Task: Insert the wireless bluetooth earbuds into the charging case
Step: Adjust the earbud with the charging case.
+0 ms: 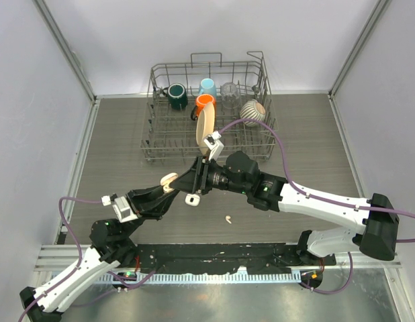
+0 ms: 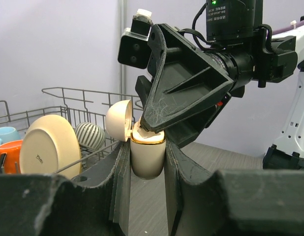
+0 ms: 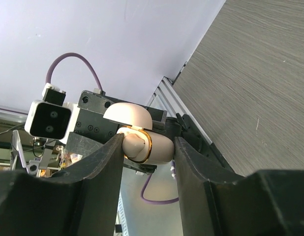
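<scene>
My left gripper [image 1: 166,189] [image 2: 147,164] is shut on the sides of a cream charging case [image 2: 147,157] with a gold rim, held above the table. Its lid [image 2: 117,120] stands open. My right gripper [image 1: 197,176] [image 3: 147,143] straddles the same case [image 3: 159,147] end to end. One finger lies against an earbud [image 3: 134,142] sitting in the case's mouth, the other against the case's base. Another white earbud [image 1: 227,218] lies on the table in front of the grippers. A small white case-like object [image 1: 193,199] lies just below them.
A wire dish rack [image 1: 261,144] stands at the back with green [image 1: 176,96], blue [image 1: 207,87] and orange [image 1: 205,102] mugs, a glass, a striped bowl [image 1: 252,111] and a tan plate [image 1: 204,127]. Metal rails border the table's left and near edges.
</scene>
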`<state>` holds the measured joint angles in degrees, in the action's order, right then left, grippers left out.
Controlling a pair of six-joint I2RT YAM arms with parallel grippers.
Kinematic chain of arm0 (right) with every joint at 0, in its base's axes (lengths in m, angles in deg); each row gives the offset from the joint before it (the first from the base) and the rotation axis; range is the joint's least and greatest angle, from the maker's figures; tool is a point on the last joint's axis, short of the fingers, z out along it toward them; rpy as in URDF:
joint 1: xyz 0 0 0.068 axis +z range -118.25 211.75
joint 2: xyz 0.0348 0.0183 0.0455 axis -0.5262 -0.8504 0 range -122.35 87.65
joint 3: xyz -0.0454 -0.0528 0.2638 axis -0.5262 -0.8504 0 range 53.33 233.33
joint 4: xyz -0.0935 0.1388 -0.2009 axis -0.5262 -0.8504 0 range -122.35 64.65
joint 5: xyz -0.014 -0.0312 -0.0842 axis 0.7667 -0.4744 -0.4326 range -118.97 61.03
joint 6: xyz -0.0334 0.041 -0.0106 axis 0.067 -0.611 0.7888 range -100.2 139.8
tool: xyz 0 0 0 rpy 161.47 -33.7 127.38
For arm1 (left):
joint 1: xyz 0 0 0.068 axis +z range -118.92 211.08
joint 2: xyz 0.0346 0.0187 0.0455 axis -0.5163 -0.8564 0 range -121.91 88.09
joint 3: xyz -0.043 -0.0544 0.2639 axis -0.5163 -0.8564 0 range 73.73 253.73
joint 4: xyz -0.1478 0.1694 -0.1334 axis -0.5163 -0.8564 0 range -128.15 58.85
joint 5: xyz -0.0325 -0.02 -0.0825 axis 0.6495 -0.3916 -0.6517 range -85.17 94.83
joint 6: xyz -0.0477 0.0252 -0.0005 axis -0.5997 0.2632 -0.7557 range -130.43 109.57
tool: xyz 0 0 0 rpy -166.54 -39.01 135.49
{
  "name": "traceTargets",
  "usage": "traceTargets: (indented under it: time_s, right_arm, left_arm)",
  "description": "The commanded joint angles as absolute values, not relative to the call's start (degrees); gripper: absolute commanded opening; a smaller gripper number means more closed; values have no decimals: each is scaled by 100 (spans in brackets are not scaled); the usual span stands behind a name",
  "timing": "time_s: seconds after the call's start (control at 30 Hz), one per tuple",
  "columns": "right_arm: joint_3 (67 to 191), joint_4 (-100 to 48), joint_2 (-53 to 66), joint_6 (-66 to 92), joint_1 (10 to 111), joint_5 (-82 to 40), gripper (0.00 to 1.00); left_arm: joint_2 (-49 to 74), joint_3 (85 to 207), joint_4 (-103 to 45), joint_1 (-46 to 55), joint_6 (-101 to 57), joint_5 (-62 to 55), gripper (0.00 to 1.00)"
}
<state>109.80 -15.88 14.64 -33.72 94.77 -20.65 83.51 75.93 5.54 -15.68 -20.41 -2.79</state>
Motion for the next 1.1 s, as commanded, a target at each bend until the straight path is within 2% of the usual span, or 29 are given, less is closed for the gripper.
traceTargets:
  time_s: [0.0,0.17,0.33,0.8,0.9,0.93,1.07]
  right_arm:
    - [10967,-1086,1655,-3443,9450,-1895,31]
    - [10958,-1032,1637,-3346,9459,-1842,17]
    - [10976,-1076,1611,-3171,9450,-1842,10]
    - [11248,-1665,1620,-2529,9468,-1991,6]
    - [11266,-1709,1611,-2529,9468,-1965,18]
    - [11266,-1701,1602,-2529,9468,-1956,27]
    - [11248,-1727,1646,-2546,9468,-1974,43]
  left_arm:
    - [8335,7013,831,-1567,-1966,-308,0]
    - [8317,7004,814,-1567,-1966,-282,0]
    - [8273,7022,787,-1567,-1966,-247,0]
    - [8203,7030,743,-1567,-1957,-220,0]
    - [8194,7030,743,-1567,-1957,-211,0]
    - [8203,7030,735,-1567,-1957,-211,0]
    - [8203,7030,735,-1567,-1957,-211,0]
